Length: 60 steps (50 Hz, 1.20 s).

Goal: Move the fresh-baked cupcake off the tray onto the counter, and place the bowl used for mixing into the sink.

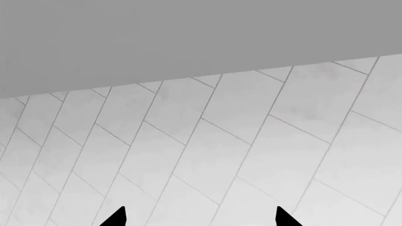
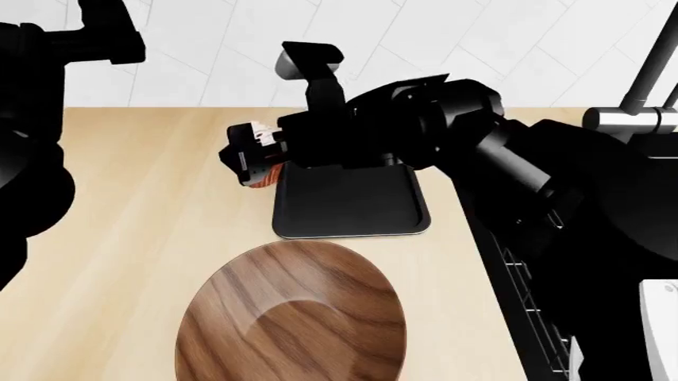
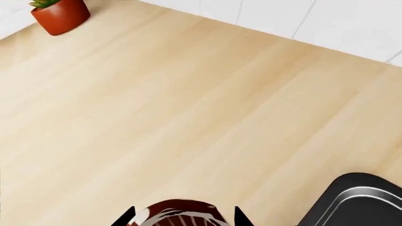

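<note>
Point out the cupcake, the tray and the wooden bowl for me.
cupcake [image 2: 265, 173]: head view, orange liner below the gripper.
tray [image 2: 350, 198]: head view, bare black floor.
bowl [image 2: 291, 317]: head view, inner wooden surface.

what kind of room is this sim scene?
Most likely a kitchen: a wood-grain counter against a white tiled wall, a faucet at its edge, and a baking tray and wooden bowl on it.
</note>
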Tool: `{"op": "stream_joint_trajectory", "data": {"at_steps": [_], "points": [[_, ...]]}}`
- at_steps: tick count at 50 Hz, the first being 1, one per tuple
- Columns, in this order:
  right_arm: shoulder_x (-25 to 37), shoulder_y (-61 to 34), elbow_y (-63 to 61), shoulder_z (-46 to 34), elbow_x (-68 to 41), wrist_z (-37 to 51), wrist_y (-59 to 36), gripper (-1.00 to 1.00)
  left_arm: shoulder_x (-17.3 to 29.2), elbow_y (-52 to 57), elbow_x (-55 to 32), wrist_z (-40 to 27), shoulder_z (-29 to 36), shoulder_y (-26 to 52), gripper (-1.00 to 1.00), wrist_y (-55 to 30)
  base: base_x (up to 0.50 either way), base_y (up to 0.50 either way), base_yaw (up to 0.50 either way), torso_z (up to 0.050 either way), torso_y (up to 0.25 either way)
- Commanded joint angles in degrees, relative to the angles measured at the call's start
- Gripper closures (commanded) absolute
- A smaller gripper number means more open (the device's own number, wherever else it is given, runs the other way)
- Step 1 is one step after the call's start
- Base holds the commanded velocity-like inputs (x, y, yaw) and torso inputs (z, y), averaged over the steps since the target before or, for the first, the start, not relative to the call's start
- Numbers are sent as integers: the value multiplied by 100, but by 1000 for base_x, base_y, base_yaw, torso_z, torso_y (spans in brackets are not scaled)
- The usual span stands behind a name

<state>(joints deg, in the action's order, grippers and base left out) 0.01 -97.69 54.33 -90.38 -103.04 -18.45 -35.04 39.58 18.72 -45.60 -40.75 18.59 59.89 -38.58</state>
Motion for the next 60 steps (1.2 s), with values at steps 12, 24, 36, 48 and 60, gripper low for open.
{"op": "stream_joint_trajectory", "data": {"at_steps": [12,24,36,48,60], "points": [[-1,-19,-93,-56,176,-171,240,100,6,-2,52,-5,-5,-119,-100,99,0,0,0,0,0],[-1,3,-84,-51,241,-228,304,100,33,18,36,-14,-17,-91,-100,64,0,0,0,0,0],[-1,4,-87,-53,271,-242,328,100,54,36,17,-8,-28,-68,-100,44,0,87,0,0,0],[-1,46,-94,-52,282,-275,388,100,27,20,44,-7,11,-57,-100,43,0,196,0,0,0],[-1,47,-115,-45,364,-344,367,100,36,21,51,-7,-3,-90,-100,72,0,17,0,0,0]]}}
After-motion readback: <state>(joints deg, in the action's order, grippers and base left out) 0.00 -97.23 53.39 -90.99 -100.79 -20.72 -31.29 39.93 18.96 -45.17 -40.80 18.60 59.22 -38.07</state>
